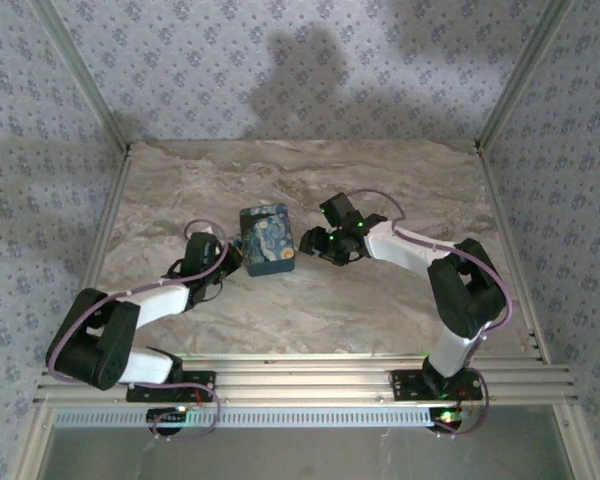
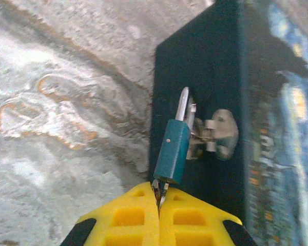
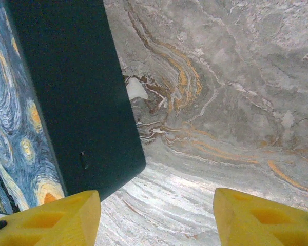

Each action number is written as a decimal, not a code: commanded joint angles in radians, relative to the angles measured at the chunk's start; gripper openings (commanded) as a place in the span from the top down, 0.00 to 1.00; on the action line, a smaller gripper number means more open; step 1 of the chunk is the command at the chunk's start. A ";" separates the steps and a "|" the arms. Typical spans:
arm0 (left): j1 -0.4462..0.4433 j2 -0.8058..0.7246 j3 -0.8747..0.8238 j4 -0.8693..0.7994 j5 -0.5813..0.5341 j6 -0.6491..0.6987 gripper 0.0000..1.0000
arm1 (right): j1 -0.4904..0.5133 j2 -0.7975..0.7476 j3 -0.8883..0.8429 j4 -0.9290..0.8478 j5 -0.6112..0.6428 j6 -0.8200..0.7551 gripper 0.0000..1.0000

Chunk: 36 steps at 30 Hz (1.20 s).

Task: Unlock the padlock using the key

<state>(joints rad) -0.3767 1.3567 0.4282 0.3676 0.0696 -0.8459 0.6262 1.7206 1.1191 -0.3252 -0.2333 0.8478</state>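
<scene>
the padlock (image 2: 172, 151) hangs right at the tip of the left end effector (image 2: 159, 205), its underside nearly touching the yellow fingertips (image 2: 128, 215), which are pressed together and pinch a small metal key (image 2: 159, 190) that goes up into the bottom of the lock. the padlock has a teal, blocky body with a tiny rivet on its face and a silver shackle at the top; the shackle passes through a metal hasp (image 2: 218, 133) on the dark side of a box (image 1: 268, 240). the box has a swirling blue and yellow painted lid and stands near the middle of the desk (image 1: 380, 170), slightly toward its left edge, with the lock on the side facing that edge. the right end effector (image 3: 156, 215) is at the box's opposite side with its fingers spread wide and gripping nothing; one yellow finger (image 3: 46, 215) is just beside the box's dark lower corner, the other is over bare marbled desk.
</scene>
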 commanded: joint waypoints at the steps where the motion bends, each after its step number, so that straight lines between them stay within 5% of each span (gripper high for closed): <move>1: 0.006 -0.008 0.014 0.058 0.022 0.015 1.00 | -0.005 0.010 0.019 -0.023 -0.011 -0.007 0.40; 10: 0.007 0.128 -0.030 0.172 0.080 0.003 1.00 | -0.006 0.007 0.022 -0.037 -0.011 -0.012 0.40; 25: 0.024 0.001 -0.041 0.239 0.150 -0.017 1.00 | 0.005 -0.001 0.048 -0.063 0.014 -0.002 0.40; 36: 0.022 0.100 -0.082 0.284 0.153 -0.003 1.00 | 0.026 0.084 0.176 -0.093 0.006 -0.030 0.41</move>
<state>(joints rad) -0.3569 1.4315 0.3454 0.5892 0.1982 -0.8574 0.6456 1.7679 1.2503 -0.3790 -0.2325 0.8436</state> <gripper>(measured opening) 0.048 0.589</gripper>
